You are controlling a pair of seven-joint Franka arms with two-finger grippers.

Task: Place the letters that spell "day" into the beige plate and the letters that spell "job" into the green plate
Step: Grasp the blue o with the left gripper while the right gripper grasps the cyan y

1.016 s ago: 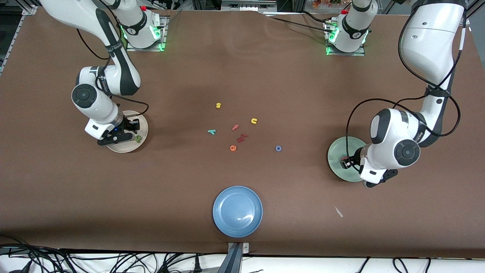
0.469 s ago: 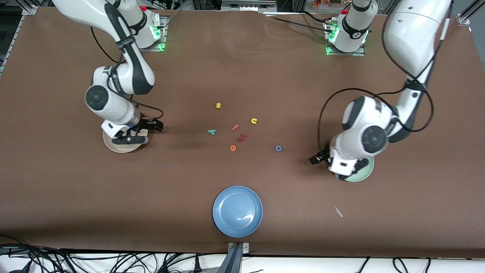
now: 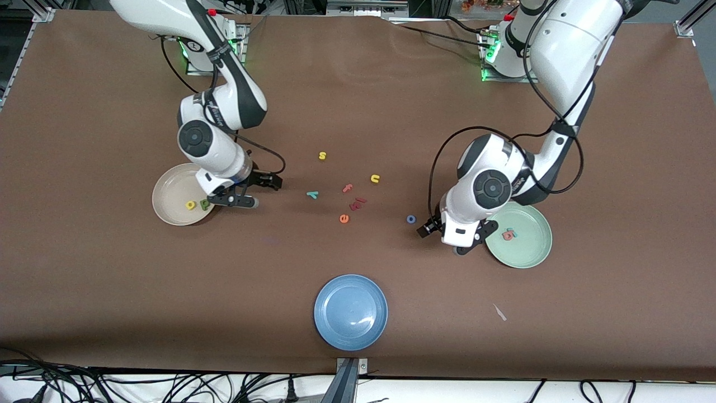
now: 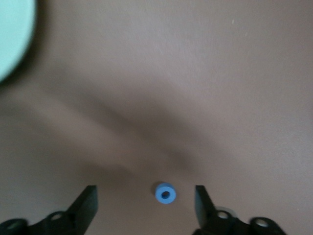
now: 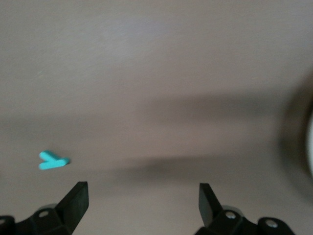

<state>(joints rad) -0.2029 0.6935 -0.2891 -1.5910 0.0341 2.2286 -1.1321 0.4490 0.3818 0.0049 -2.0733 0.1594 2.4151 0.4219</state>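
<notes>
A: While the beige plate (image 3: 168,197) sits toward the right arm's end of the table, what is in it?

B: The yellow a (image 3: 191,205) and the dark green d (image 3: 205,204), side by side. The teal y (image 3: 312,195) lies out on the brown table (image 3: 358,101), among the loose letters in the middle.

A: And the right gripper (image 3: 256,192)?

B: It hangs over bare table just beside the beige plate, jaws spread wide, holding nothing. Its wrist view shows the fingers (image 5: 73,203) apart with the y ahead of them.

A: The green plate (image 3: 528,249)?

B: Toward the left arm's end. The pink-red b (image 3: 508,235) lies in it, with a bit of teal against it that looks like the j, though I cannot tell for sure.

A: The left gripper (image 3: 442,238)?

B: Over the table just beside the green plate, jaws wide open and empty. The blue o (image 3: 411,219) lies on the table near it, between the fingertips (image 4: 87,205) in its wrist view.
</notes>
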